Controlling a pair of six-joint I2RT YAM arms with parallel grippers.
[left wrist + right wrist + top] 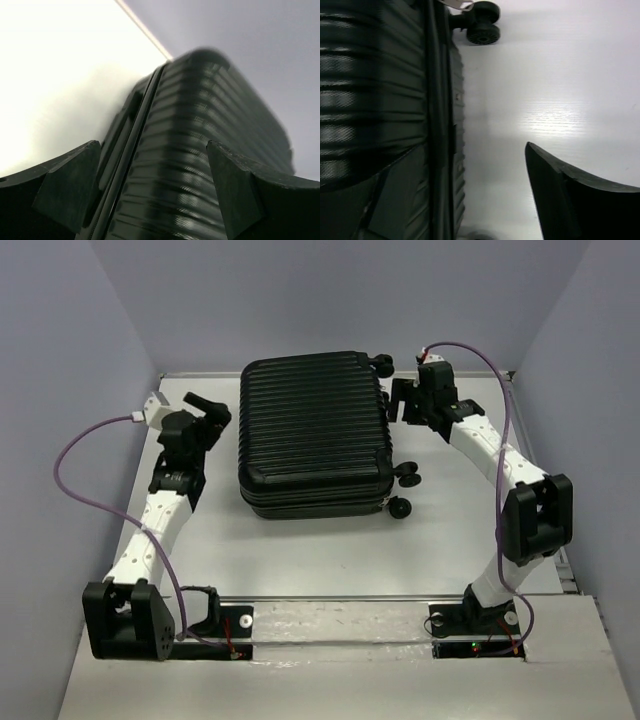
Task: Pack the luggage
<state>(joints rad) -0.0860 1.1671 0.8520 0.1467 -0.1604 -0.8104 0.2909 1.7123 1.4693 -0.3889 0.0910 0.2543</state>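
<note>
The luggage [315, 435], a black ribbed hard-shell suitcase, lies flat and closed in the middle of the table, with its caster wheels [403, 492] on its right side. My left gripper [210, 412] is open and empty just left of it. The left wrist view shows the ribbed shell [200, 125] and the seam between its spread fingers [70, 185]. My right gripper [404, 400] is open and empty at the suitcase's far right side. In the right wrist view its one finger [395, 200] overlaps the shell [370, 75], the other finger [565, 200] is over bare table, and a wheel [482, 25] shows at the top.
The white table [300, 560] is enclosed by pale walls at the left, back and right. A metal rail [340, 598] runs between the arm bases at the near edge. Purple cables loop beside each arm.
</note>
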